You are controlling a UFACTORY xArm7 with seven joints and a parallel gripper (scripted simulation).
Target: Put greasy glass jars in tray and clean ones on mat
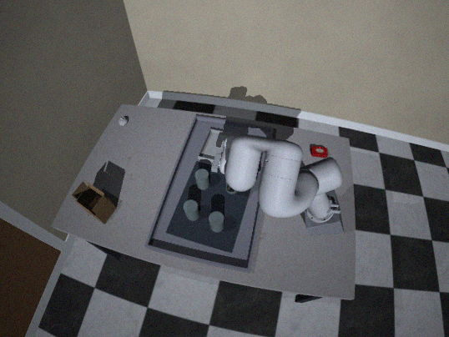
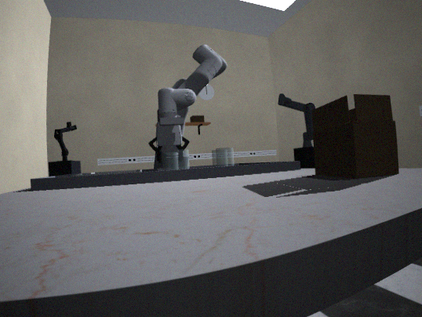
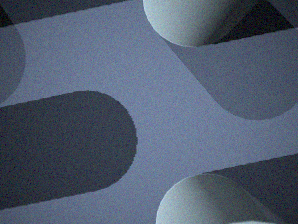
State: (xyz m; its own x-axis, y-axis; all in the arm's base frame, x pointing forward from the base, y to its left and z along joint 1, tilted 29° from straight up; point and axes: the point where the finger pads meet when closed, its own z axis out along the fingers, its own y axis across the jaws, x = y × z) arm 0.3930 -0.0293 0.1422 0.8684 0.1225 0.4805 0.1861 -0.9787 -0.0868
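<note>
Over the drying mat, spread fingers straddle a jar.

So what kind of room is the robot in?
Probably a kitchen, or a test room made like one. There's a grey counter with a dark drying mat holding pale jars, and a black-and-white checkered floor. A cardboard box sits at one end.

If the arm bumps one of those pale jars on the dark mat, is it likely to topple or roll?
Probably it could tip: the jar stands upright, taller than wide. Once down, its round body would likely roll across the flat mat. Being glass and perhaps greasy, it may also slip in the open gripper.
</note>
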